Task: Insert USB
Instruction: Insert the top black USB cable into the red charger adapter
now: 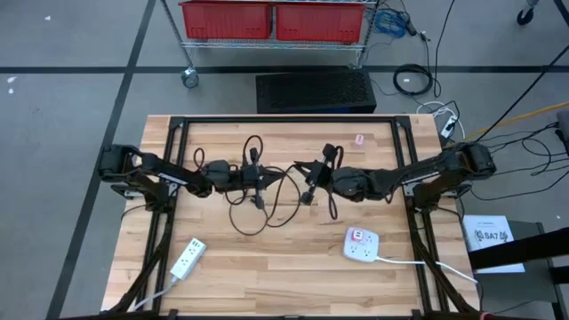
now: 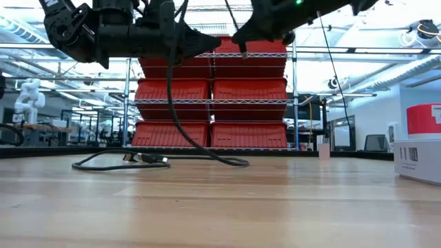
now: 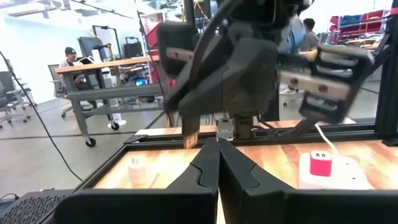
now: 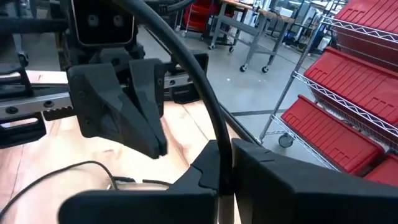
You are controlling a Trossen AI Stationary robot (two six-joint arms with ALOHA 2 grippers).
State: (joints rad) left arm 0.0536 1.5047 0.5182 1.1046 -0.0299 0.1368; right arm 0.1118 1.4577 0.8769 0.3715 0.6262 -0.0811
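A black cable [image 1: 267, 209] lies in loops on the wooden table [image 1: 293, 276] between my two arms. My left gripper [image 1: 258, 178] is shut, held level above the table's middle, with a length of the cable crossing its fingertips. My right gripper [image 1: 313, 178] faces it from the right, shut on the same cable near its plug end [image 1: 308, 197]. In the low view the plug's metal tip [image 2: 242, 49] points down, well clear of the table. A white power strip [image 1: 363, 244] with a red charger lies near the right front. My left gripper comes level from the table's left, and the cable [image 2: 169, 62] runs across its shut fingers and hangs down to the table. Its own fingers [image 3: 205, 168] hide the place of contact. My right gripper pinches the cable [image 4: 219, 140] between its two fingers, which come roughly level from the table's right and lie across it. One length rises away from the fingers toward my left gripper [image 4: 124, 106]. The short plug end [image 3: 189, 134] hangs below, lifted clear.
A second white power strip [image 1: 187, 258] lies at the near left and a small pink-and-white object [image 1: 359, 140] at the far right. A black case [image 1: 316, 91] and a rack of red bins [image 1: 271, 20] stand beyond the far edge. People sit at desks in the room.
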